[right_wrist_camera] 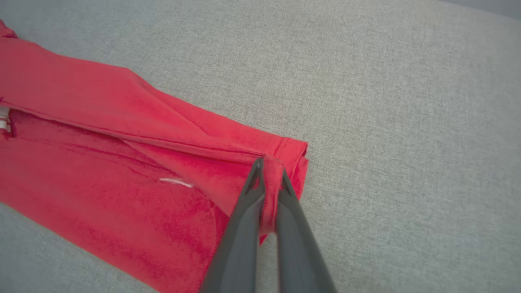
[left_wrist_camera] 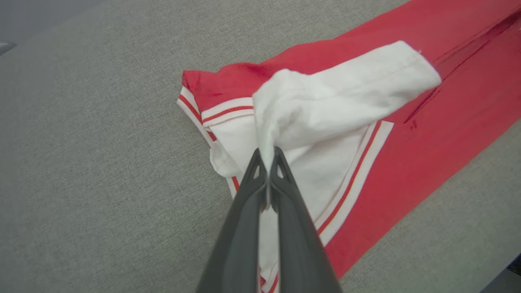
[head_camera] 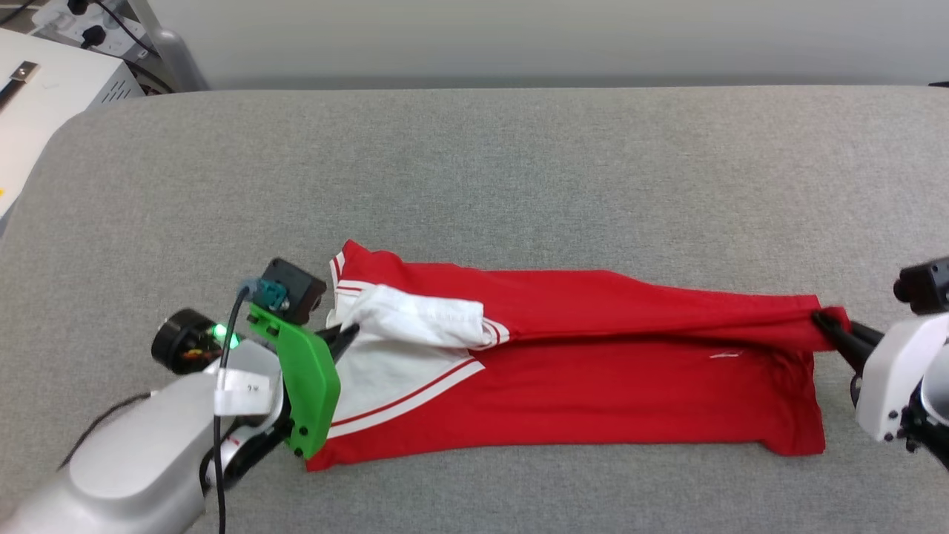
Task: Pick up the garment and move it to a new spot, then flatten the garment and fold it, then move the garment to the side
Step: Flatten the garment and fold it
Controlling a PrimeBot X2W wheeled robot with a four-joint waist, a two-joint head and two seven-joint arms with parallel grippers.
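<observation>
The red jersey T-shirt [head_camera: 593, 371] is lying partly folded lengthwise on the grey fabric surface [head_camera: 474, 163]. It is forming a long band that is running from the 9 o'clock side to the 3 o'clock side of the head view, in the near half of the surface.

My left gripper [head_camera: 342, 337] is sitting at the 9 o'clock end of the band. Its two dark fingers are pressing together on a pinch of the white sleeve [head_camera: 415, 315], and in the left wrist view the cloth is rising from between the fingertips. From that pinch the sleeve is draping toward 3 o'clock, over the red body and above the striped trim [head_camera: 404, 397].

My right gripper [head_camera: 824, 323] is sitting at the 3 o'clock end. Its fingers are clamping a fold at the hem corner [right_wrist_camera: 291, 152], with red cloth bunching between them in the right wrist view.

Between the two grips the upper red layer is being held up off the surface in a long fold, and the lower layer is resting flat on the surface.
</observation>
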